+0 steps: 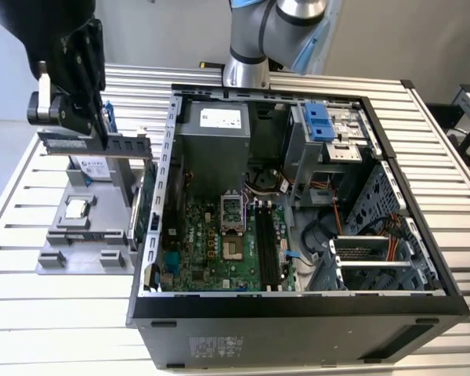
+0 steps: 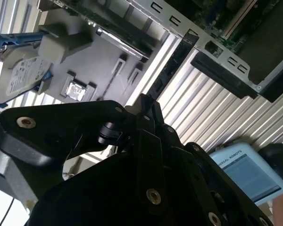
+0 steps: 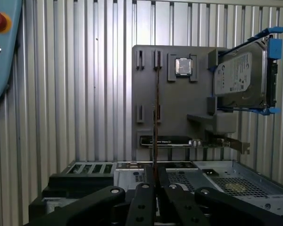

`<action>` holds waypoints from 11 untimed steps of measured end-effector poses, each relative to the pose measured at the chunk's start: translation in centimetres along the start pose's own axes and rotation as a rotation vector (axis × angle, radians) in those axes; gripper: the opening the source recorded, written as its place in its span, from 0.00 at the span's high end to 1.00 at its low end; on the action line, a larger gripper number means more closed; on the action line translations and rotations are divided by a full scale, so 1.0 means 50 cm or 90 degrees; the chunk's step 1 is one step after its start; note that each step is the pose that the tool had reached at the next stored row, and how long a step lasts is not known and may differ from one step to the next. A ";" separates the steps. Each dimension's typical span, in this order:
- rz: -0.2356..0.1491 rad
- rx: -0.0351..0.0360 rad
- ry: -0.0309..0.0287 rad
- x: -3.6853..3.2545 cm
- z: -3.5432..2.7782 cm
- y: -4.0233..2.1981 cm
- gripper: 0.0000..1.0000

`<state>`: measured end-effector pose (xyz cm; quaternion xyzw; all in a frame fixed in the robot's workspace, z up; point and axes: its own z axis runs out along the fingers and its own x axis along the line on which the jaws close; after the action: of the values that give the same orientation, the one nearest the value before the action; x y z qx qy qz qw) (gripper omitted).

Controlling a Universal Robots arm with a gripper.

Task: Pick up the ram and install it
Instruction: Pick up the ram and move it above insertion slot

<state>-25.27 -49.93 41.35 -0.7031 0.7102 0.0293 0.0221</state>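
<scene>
The black two-finger gripper [image 1: 83, 128] is clamped shut on the thin, long dark ram stick [image 1: 102, 146], holding it level over the flat grey parts tray [image 1: 86, 244]. A silver hard drive with blue clips [image 3: 238, 75] stands on that tray. The open black computer case [image 1: 298, 309] sits just beside it, on the exterior view's right, and its black motherboard slots [image 1: 268, 243] are well apart from the stick.

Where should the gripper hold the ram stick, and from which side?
Grip the two flat faces near the upper long edge, coming down from above. The ram stick is a thin board, edge-on in the first wrist view, so only its faces offer purchase, and the lower edge stays free for seating. The gripper is shut on it that way.
</scene>
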 end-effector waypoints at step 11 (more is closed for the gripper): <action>0.001 -0.0067 0.0001 0.000 -0.001 -0.070 1.00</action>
<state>-21.80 -49.94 41.35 -0.7028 0.7103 0.0330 0.0183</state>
